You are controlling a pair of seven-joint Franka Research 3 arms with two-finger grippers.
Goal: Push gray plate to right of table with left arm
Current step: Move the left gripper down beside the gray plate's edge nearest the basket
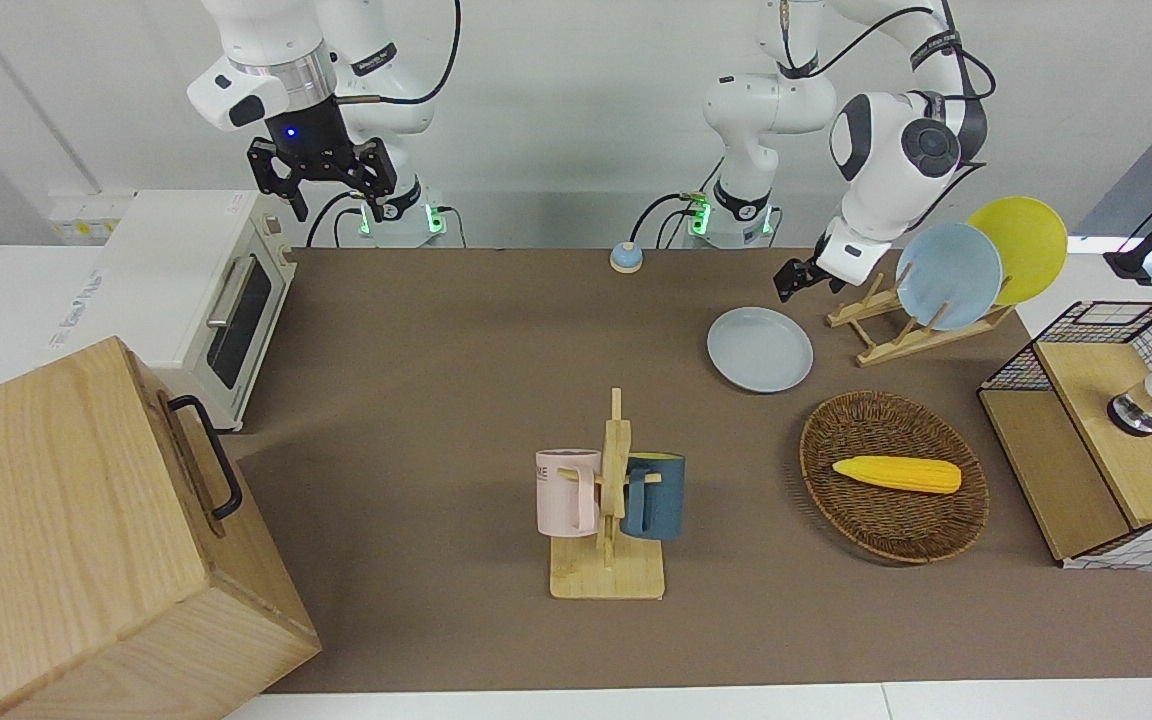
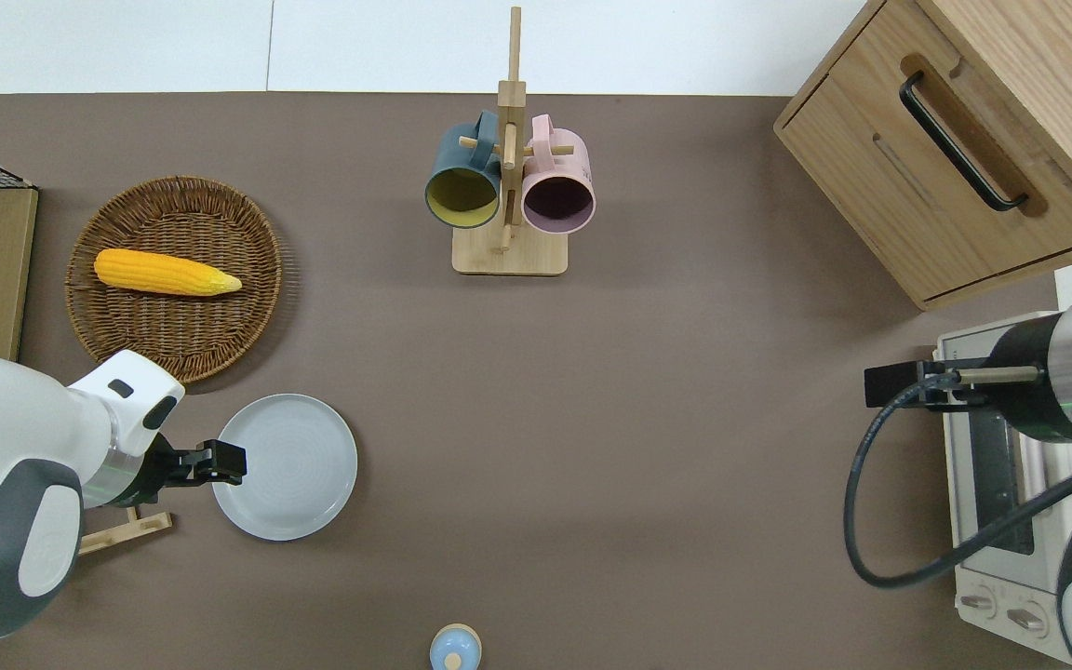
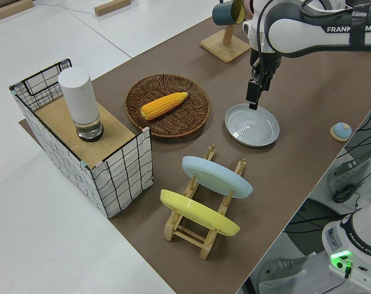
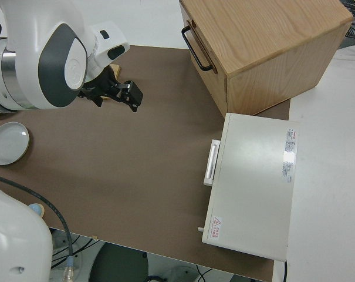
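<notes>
Left gripper [image 2: 227,462] fingers wide open. In overhead view, plate rack [image 2: 123,532] mostly hidden beneath left arm [image 2: 24,498]; toaster oven [image 2: 997,502] partly covered by right arm, wooden cabinet [image 2: 983,130] cut by frame edge.

left arm [image 2: 24,502]: white shells | dark gray joint caps | black pincer [image 2: 224,462]

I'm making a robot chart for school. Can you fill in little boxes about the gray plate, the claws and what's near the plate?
gray plate: flat on the table
left claw: over the plate's rim at the left arm's end
right claw: parked
farther from robots: wicker basket holding a corn cob
beside the plate: wooden plate rack with a sky-blue plate and a yellow plate
</notes>
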